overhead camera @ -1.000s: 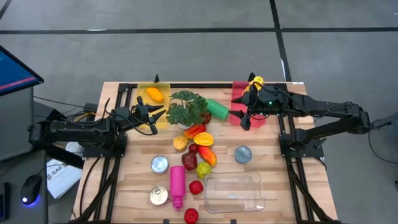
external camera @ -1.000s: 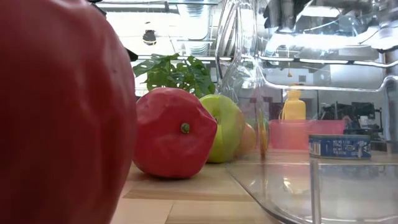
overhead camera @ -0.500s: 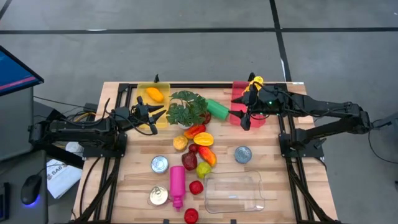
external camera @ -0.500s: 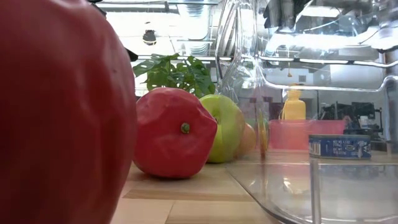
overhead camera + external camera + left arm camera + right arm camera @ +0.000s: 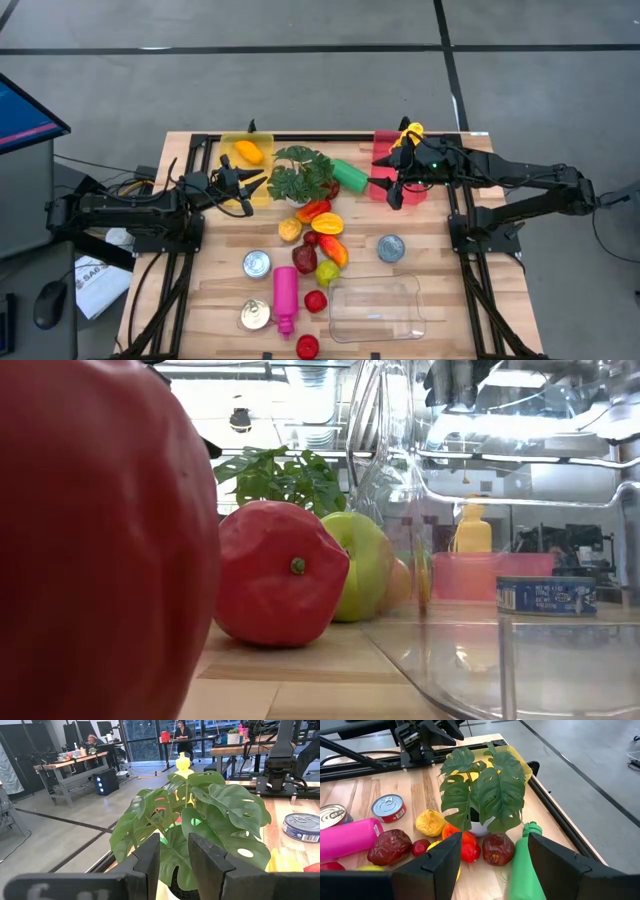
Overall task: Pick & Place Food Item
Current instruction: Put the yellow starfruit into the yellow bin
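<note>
Grey floor [image 5: 300,80] with dark seams, workbenches [image 5: 70,762], large windows [image 5: 145,732] behind

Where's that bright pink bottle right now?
From above, the pink bottle lies flat on the table's near-left part, just right of two tin cans, with a small red fruit to its right.

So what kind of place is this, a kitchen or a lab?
Most likely a robotics lab or workshop: play food spread around a fake plant on a wooden table, and workbenches with people behind.
</note>
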Robot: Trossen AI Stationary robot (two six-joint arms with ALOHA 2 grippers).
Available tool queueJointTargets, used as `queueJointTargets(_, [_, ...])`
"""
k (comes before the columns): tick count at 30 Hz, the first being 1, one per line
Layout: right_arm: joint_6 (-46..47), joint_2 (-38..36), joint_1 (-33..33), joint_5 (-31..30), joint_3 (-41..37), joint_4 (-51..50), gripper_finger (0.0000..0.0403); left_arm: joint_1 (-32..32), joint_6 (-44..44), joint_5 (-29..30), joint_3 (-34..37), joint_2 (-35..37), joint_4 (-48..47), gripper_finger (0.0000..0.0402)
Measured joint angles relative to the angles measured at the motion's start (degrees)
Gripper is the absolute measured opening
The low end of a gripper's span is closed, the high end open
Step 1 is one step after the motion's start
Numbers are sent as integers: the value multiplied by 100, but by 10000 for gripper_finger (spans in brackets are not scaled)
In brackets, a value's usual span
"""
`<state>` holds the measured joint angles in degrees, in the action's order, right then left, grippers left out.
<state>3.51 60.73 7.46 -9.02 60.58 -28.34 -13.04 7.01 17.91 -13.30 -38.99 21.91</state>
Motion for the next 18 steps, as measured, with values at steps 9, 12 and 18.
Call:
queueJointTargets(9, [480,0,0,0,0,-17,223,1,0,0,0,-1,0,90])
queueJointTargets(12, [672,0,0,-2,0,-114,223,0,-1,0,0,0,0,90])
queueJointTargets(18, [808,0,0,0,0,-500,223,0,-2,0,0,-1,0,90])
